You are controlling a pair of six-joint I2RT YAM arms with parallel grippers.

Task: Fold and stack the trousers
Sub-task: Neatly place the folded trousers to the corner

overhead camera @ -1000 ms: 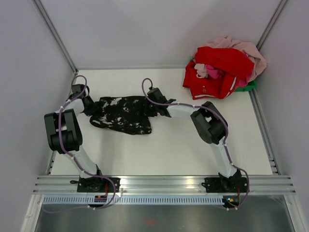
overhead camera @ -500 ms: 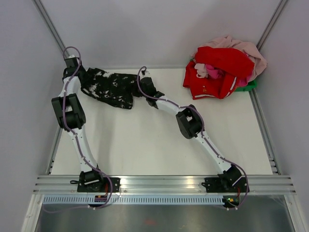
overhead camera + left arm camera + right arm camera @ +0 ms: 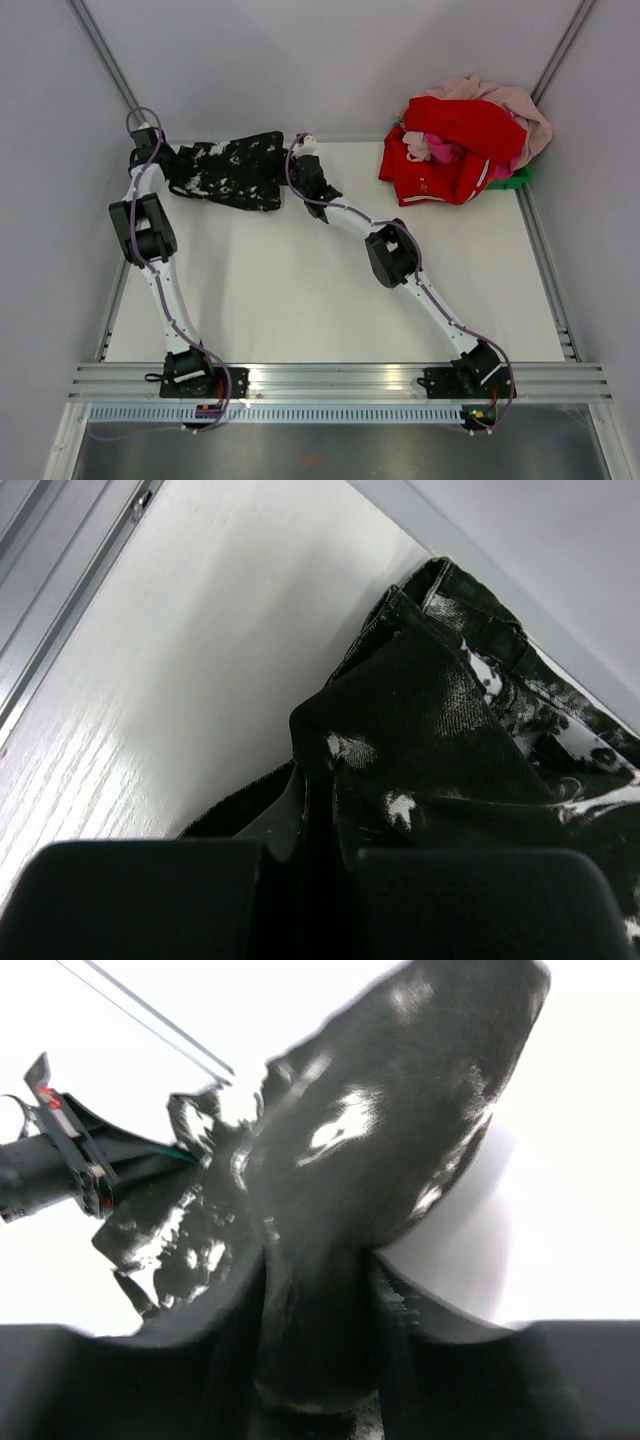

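Observation:
The black trousers with white blotches point(image 3: 228, 170) hang stretched between my two grippers at the far left of the table, near the back wall. My left gripper point(image 3: 167, 162) is shut on their left end; the cloth fills the right part of the left wrist view point(image 3: 440, 740). My right gripper point(image 3: 293, 160) is opening at their right end, and the right wrist view shows the fabric point(image 3: 370, 1150) bunched between the fingers. The lower edge of the trousers droops toward the table. How many layers are folded cannot be told.
A heap of red, pink and pale clothes point(image 3: 465, 140) lies on a green bin point(image 3: 515, 178) at the back right. Grey walls with metal posts close the back and sides. A metal rail point(image 3: 340, 380) runs along the near edge.
Both grippers have carried the trousers from the table's left middle up and back toward the far left corner. The arms are stretched out further and the cloth is lifted.

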